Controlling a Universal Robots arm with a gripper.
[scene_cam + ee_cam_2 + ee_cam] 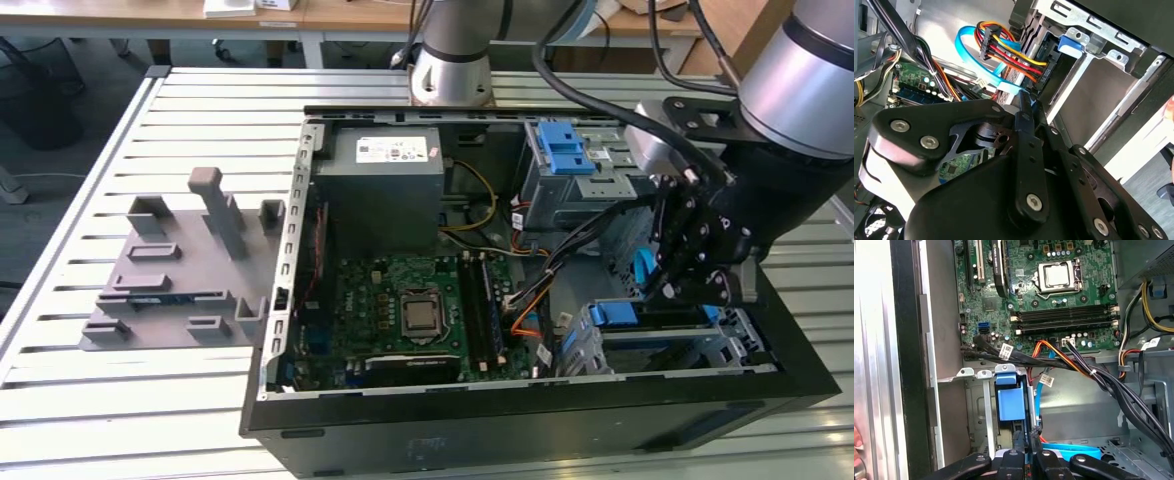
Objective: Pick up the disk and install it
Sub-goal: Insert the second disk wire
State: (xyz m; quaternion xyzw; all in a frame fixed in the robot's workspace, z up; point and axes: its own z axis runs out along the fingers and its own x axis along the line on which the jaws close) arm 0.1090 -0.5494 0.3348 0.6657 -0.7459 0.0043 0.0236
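Installing step: the work appears to be at the seating stage, not the pick-up, judging by where the arm is.
Case: the open black computer tower [534, 420] lies on its side on the slatted metal table [80, 400].
Gripper: the black linked-finger gripper [1026, 447] hangs inside the case at the near right of the exterior view, over the grey metal drive cage [727, 345].
Jaws: clenched almost together in both wrist views; I cannot tell whether a thin edge is pinched between them.
Disk: only the blue plastic frame end of the disk [1010, 402] shows, standing edge-on in the cage slot just beyond the fingertips. Its silver body and label are hidden.
Care called for: the slot looks narrow, and the blue flat data cable [966, 47] and the red, yellow and black power leads [1009, 55] crowd it. Any push would likely need to stay square to the cage rails and clear of the wiring.
Writing: the grey boxy power supply [387, 175] carries a white sticker [391, 151], and small white tags [1006, 350] hang on the black cables. None of the print is legible.
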